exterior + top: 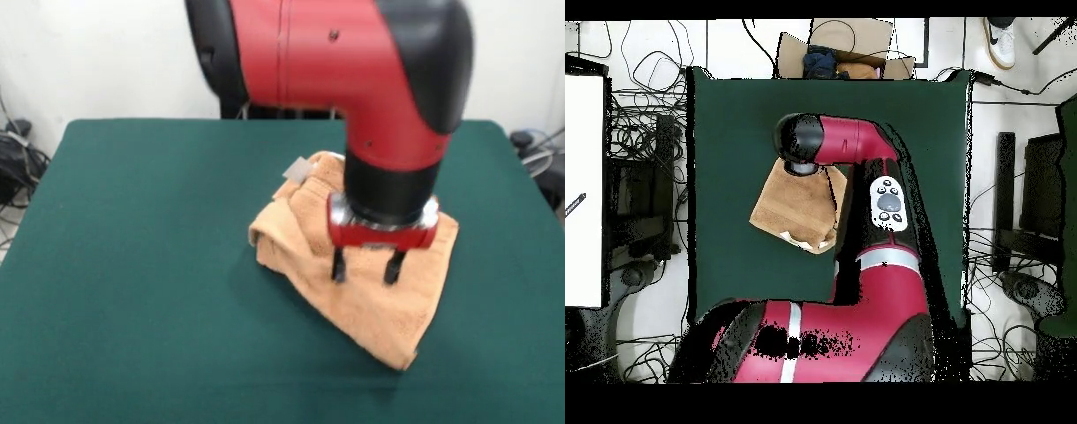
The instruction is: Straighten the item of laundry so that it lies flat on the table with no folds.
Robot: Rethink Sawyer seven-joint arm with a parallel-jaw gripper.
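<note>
The red and black arm's tool (365, 265) points straight down, its two dark fingers (337, 265) spread apart with tips at the rumpled peach-orange terry towel (371, 309), pinching nothing; the towel lies folded near the middle of the dark green felt table (132, 265); a white tag (298, 169) shows at its far edge.

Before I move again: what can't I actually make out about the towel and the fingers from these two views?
- Front view: the towel behind the gripper is hidden by the wrist.
- Front view: whether the fingers touch the cloth or hover cannot be told.
- Overhead view: the arm covers the gripper and one towel corner.
- Both views: how many layers lie folded underneath.
</note>
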